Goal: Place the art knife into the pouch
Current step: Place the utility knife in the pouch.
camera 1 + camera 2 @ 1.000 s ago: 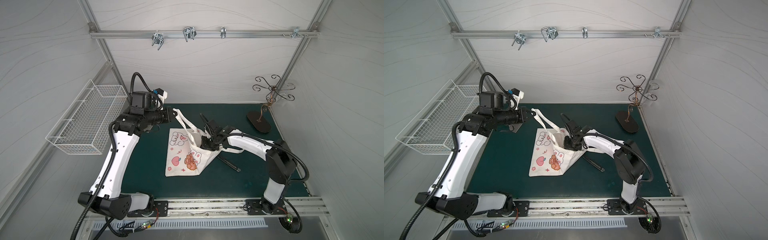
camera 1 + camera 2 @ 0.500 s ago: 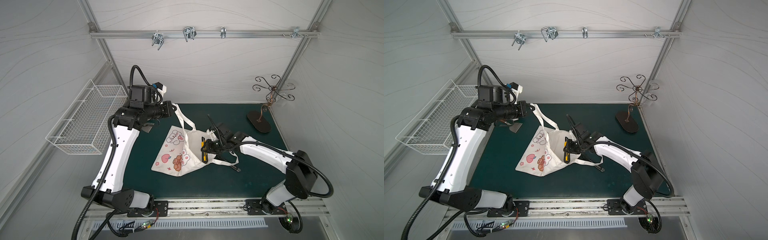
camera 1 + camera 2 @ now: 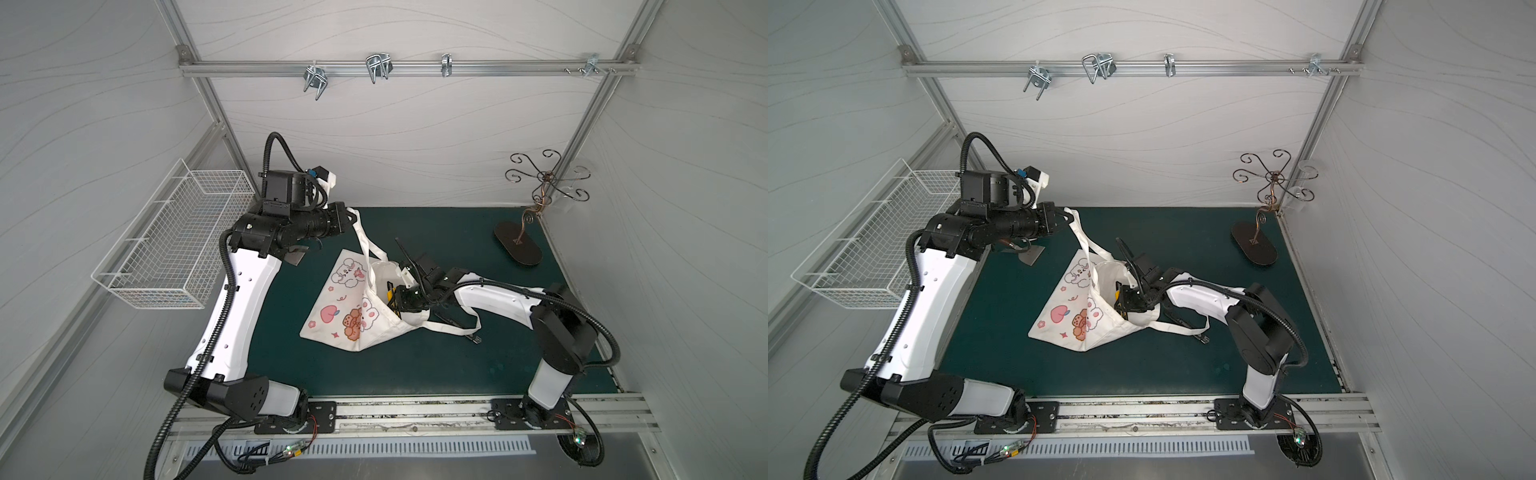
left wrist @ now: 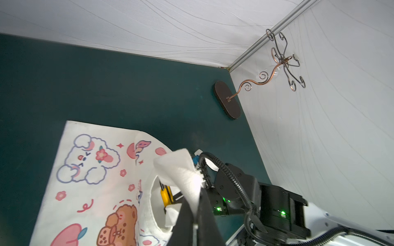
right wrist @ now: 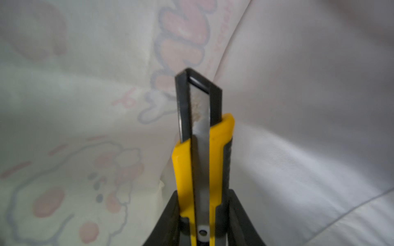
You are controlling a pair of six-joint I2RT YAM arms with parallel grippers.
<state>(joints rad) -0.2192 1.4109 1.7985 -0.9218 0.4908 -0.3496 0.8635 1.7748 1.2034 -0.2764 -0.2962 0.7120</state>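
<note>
Robot cell w/ white walls & a dark green bench (image 3: pixel 415 365), seen from above. Mid-bench lies the pouch (image 3: pixel 353 307), a cream cloth tote printed w/ bunnies, a brown bear & pink peaches. Its bottom end rests on the bench while the mouth end is pulled up & open. The left gripper (image 3: pixel 347 218), up near the back wall, is pinched tight on one white strap (image 3: pixel 365 249), which runs taut from it down to the pouch mouth. The left wrist view shows that strap folded btwn the closed black fingers (image 4: pixel 210 221). The right arm reaches in low from the right side. The right gripper (image 3: pixel 400 300) sits at the pouch mouth, clamped on the art knife (image 5: pixel 202 153), a yellow-handled cutter w/ a black metal nose. In the right wrist view the gripper presses both sides of the yellow handle & the knife's nose points into the pouch, cloth all round it w/ the print showing faintly through. The left wrist view shows the yellow handle inside the open mouth. The 2nd strap (image 3: pixel 451 329) trails loose on the bench below the right arm. A white wire basket (image 3: pixel 174 249) hangs on the left wall. A curly metal stand (image 3: pixel 519 245) stands in the back right corner.
</note>
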